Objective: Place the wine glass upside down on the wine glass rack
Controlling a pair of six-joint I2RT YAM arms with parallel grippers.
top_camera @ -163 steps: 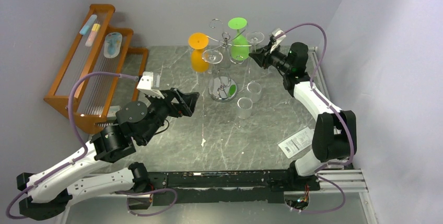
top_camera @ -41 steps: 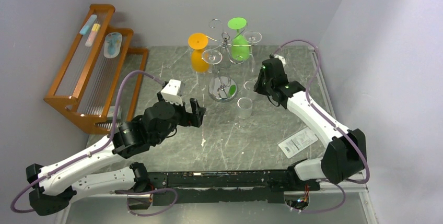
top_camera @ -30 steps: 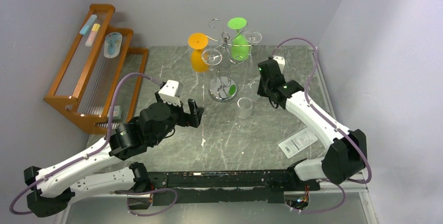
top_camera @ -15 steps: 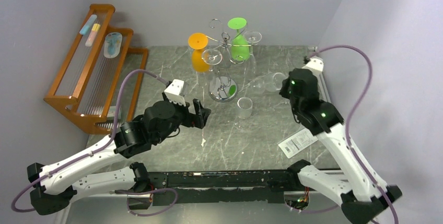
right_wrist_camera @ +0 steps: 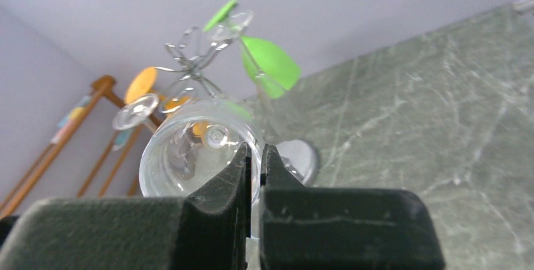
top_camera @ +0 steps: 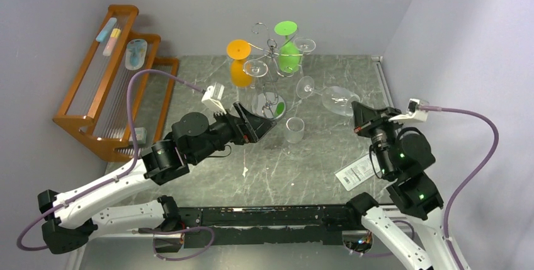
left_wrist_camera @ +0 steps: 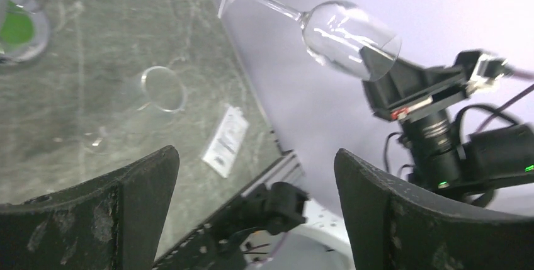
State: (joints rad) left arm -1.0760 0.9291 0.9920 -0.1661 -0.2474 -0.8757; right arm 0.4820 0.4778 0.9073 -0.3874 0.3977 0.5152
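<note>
A clear wine glass point(top_camera: 340, 100) hangs in the air on its side, foot point(top_camera: 305, 86) toward the wine glass rack point(top_camera: 272, 48). My right gripper point(top_camera: 359, 111) is shut on the rim wall of the wine glass point(right_wrist_camera: 192, 153), one finger inside the bowl. The chrome rack point(right_wrist_camera: 200, 56) carries an orange glass point(top_camera: 238, 62), a green glass point(top_camera: 288, 46) and two clear ones upside down. My left gripper point(top_camera: 261, 122) stands open and empty just in front of the rack's round base point(top_camera: 269, 107). The left wrist view shows the held glass point(left_wrist_camera: 349, 34) above the table.
One more clear glass point(top_camera: 294, 129) stands on the table between the two grippers, right of the rack base. A white paper label point(top_camera: 357, 170) lies near the right arm. A brown wooden stepped rack point(top_camera: 110, 81) fills the left side.
My right gripper has lifted the wine glass off the table beside the rack, pulled back to the right and tipped it sideways. The left gripper has moved right toward the rack base.
</note>
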